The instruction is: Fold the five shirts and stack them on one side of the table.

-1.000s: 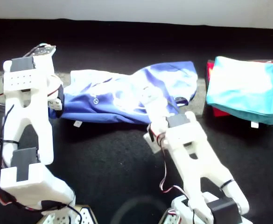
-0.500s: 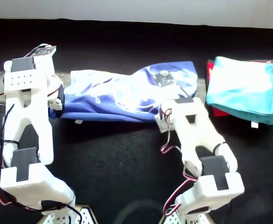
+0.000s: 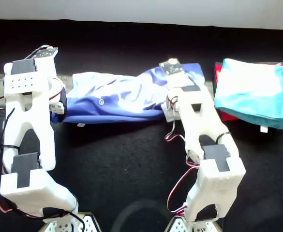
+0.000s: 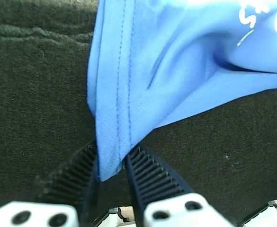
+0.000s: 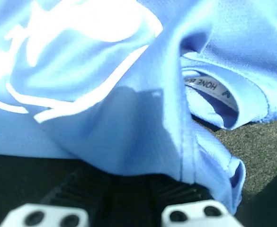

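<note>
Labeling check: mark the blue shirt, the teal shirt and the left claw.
blue shirt (image 3: 117, 99), high view, middle of the spread cloth.
teal shirt (image 3: 255, 92), high view, top of the folded pile.
left claw (image 4: 111, 157), left wrist view, between fingertips, on the pinched hem.

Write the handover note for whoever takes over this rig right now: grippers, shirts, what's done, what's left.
The left gripper is shut on the hem of the blue shirt, at the end near that arm.
The right gripper is at the shirt's other end with cloth draped over it; grip unclear.
The blue shirt lies stretched across the table, not yet folded.
Done: a folded teal shirt sits on a red shirt, on the right arm's side.
Left: fold the blue shirt and add it to that stack.
</note>
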You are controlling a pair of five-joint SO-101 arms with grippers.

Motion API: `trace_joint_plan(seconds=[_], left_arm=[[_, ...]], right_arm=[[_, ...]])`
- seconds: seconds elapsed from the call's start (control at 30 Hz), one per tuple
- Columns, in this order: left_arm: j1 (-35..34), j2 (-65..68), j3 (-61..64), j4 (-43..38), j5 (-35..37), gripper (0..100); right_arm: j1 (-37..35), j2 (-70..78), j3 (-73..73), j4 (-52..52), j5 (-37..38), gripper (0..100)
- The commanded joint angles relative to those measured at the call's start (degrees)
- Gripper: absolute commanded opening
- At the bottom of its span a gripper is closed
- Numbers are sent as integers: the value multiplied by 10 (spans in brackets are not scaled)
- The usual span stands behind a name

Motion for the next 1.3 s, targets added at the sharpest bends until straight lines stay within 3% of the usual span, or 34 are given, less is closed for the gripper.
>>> trace_joint_plan(seconds=[0.0, 0.3, 0.47, 0.67, 1.03, 1.17, 1.27], left_arm=[[-7, 0, -1, -2, -3, 9], [3, 11, -25, 17, -3, 9], [27, -32, -74, 78, -3, 9], [32, -117, -78, 91, -2, 9], [31, -302, 73, 91, -2, 8], [30, -316, 99, 86, -4, 8], [30, -278, 115, 69, -17, 8]], right_arm=[[5, -29, -57, 41, -4, 5], [5, -203, -67, 162, 11, 5], [4, -291, -67, 225, 53, 5], [4, -380, -70, 294, 59, 5], [2, -545, -70, 473, 100, 5], [1, -554, -53, 473, 109, 5], [1, -520, 16, 418, 118, 5]])
